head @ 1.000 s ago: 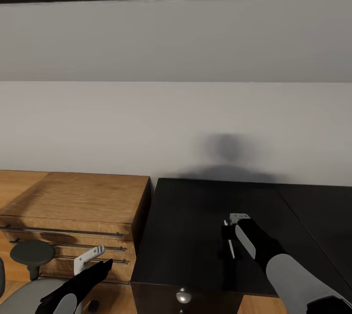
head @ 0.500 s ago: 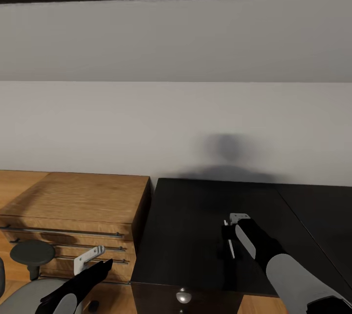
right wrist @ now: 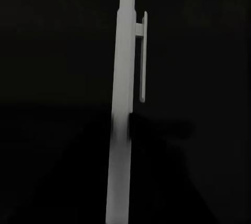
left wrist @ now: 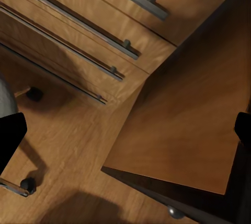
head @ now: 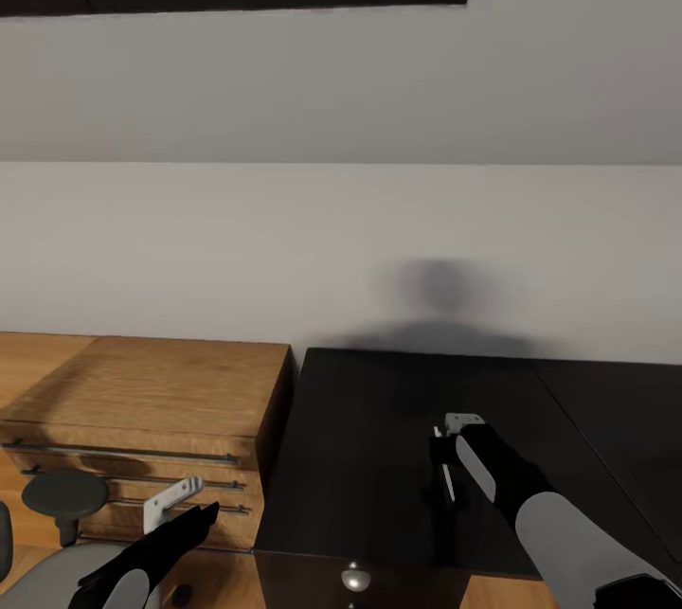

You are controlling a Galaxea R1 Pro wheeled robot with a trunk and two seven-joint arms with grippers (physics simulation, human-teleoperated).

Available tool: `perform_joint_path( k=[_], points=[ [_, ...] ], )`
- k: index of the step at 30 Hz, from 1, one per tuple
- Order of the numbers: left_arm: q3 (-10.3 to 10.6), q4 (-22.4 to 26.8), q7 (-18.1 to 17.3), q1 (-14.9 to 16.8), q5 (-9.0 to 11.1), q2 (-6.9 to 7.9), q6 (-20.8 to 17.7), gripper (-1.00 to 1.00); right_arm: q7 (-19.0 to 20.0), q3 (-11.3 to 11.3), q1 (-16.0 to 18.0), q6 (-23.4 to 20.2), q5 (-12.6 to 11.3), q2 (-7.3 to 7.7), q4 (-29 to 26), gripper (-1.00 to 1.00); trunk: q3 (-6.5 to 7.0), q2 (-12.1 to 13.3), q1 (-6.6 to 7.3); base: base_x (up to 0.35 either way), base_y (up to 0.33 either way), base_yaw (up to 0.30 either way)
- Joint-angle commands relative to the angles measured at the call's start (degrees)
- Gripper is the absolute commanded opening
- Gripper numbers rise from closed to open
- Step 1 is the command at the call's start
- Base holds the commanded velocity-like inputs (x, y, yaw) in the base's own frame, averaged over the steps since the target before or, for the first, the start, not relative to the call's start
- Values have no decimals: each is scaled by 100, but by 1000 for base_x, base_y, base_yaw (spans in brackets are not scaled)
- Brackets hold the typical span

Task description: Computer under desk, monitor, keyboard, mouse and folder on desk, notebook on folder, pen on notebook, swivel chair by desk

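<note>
Two arms reach ahead of us. Our right gripper (head: 447,443) hangs over the black desk (head: 379,457), clamped on the white pen (right wrist: 123,114), whose clip shows in the right wrist view. Our left gripper (head: 170,500) hovers low before the wooden cabinet (head: 142,401), near the swivel chair (head: 57,495); its fingers are apart.

head view facing wall over desk (head: 379,438), wrist views close
</note>
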State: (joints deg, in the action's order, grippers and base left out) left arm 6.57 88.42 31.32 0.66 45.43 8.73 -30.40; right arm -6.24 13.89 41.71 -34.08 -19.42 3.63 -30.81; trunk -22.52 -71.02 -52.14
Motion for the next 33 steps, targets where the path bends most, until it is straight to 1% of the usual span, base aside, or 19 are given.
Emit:
perform_joint_path(
  k=[1,3,8,9,10,11,12,17,30,33],
  points=[
    [11,8,59,5,56,5,-2,100,-44,44,4,-20,-70,9,-18,-100,12,37,22,0,0,0],
    [11,8,59,5,55,5,-2,100,-44,36,4,-25,-70,23,-70,-100,47,117,66,0,0,0],
    [11,8,65,5,54,5,-2,100,-45,-85,-1,-107,-76,152,-592,-100,137,318,176,0,0,0],
    [11,7,66,5,54,5,-2,100,-45,-116,-4,-209,-77,193,-798,-100,155,358,198,0,0,0],
    [11,7,66,5,54,5,-2,100,-45,-128,-6,-267,-78,208,-892,-100,173,398,220,-17,0,0],
    [11,5,67,5,59,5,-2,100,-50,-156,-15,-447,-79,245,-1202,-100,191,438,242,-190,0,0],
    [11,4,67,5,61,5,-2,100,-51,-166,-23,-520,-79,257,-1355,-100,209,478,264,-263,0,0],
    [11,1,67,5,62,5,-2,100,-53,-173,-36,-579,-79,260,-1487,-100,299,679,374,-300,0,0],
    [11,0,68,5,62,5,-2,100,-53,-180,-40,-625,-79,254,-1564,-100,532,1200,659,-335,0,0],
    [11,0,68,5,59,5,-2,100,-61,-185,-40,-626,-79,248,-1682,-100,586,1321,725,-332,0,0]
  ],
)
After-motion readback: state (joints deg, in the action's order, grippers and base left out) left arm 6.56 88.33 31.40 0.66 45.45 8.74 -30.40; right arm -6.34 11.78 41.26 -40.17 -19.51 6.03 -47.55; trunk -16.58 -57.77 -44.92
